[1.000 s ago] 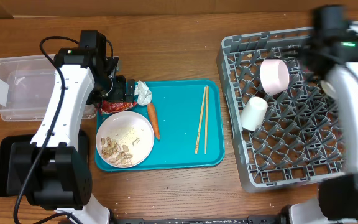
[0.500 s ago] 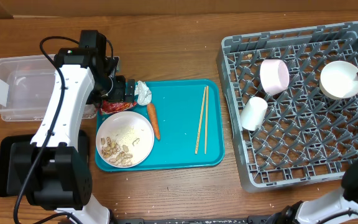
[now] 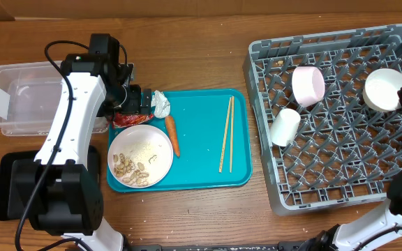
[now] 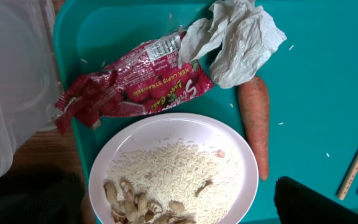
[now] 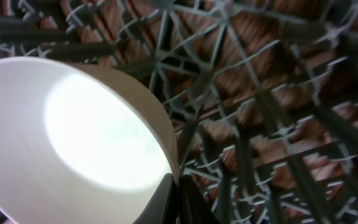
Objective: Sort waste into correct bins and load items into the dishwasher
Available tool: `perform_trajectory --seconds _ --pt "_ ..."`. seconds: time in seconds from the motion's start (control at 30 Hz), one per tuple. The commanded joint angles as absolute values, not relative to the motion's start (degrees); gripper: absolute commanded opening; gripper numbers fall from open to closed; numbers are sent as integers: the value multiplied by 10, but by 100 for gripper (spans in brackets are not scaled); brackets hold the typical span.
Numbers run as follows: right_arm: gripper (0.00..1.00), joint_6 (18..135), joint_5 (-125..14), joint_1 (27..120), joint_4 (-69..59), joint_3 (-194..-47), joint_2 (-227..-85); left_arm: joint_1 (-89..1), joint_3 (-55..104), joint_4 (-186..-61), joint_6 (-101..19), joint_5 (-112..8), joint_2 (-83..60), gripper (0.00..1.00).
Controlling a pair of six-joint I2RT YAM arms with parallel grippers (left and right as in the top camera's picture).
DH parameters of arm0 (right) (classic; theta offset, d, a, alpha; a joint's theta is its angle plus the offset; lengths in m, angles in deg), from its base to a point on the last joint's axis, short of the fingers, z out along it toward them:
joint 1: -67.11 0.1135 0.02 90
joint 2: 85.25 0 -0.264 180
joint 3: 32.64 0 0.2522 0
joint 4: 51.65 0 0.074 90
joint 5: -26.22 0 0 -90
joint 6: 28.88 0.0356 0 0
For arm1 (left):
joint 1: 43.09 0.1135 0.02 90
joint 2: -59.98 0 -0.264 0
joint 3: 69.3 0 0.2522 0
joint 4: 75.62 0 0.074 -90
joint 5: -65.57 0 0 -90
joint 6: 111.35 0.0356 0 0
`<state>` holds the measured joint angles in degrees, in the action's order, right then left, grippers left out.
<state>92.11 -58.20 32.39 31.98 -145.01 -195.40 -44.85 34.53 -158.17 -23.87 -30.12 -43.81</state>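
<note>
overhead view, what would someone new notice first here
The teal tray in the middle stands out, carrying a white plate of rice and peanut shells, a red wrapper, a tissue and a carrot at its left end. To the right, the big grey dish rack holds a pink bowl and a cup, while the right gripper pinches the rim of a white bowl near the rack's right edge.

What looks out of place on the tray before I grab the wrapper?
Loose rice grains lie scattered on the teal tray, off the plate. The red wrapper hangs over the tray's edge beside the clear tub. Nothing looks broken.
</note>
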Motion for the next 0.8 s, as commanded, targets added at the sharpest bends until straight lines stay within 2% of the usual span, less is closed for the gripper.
perform_trajectory --seconds 0.0,0.27,0.5,0.63,0.77 --pt "4 911 -702 350 314 -1465 -1919 -446 354 -1581 -226 -298 -447 100" --pt "4 913 -987 509 310 -1465 -1877 -446 354 -1581 -226 -298 -447 100" --pt "4 989 -1289 656 329 -1445 -1880 -446 354 -1581 -226 -298 -447 100" --pt "4 989 -1376 692 322 -1435 -1885 -446 354 -1581 -226 -298 -447 100" --pt "4 983 -1379 697 325 -1433 -1901 -446 354 -1581 -226 -298 -447 100"
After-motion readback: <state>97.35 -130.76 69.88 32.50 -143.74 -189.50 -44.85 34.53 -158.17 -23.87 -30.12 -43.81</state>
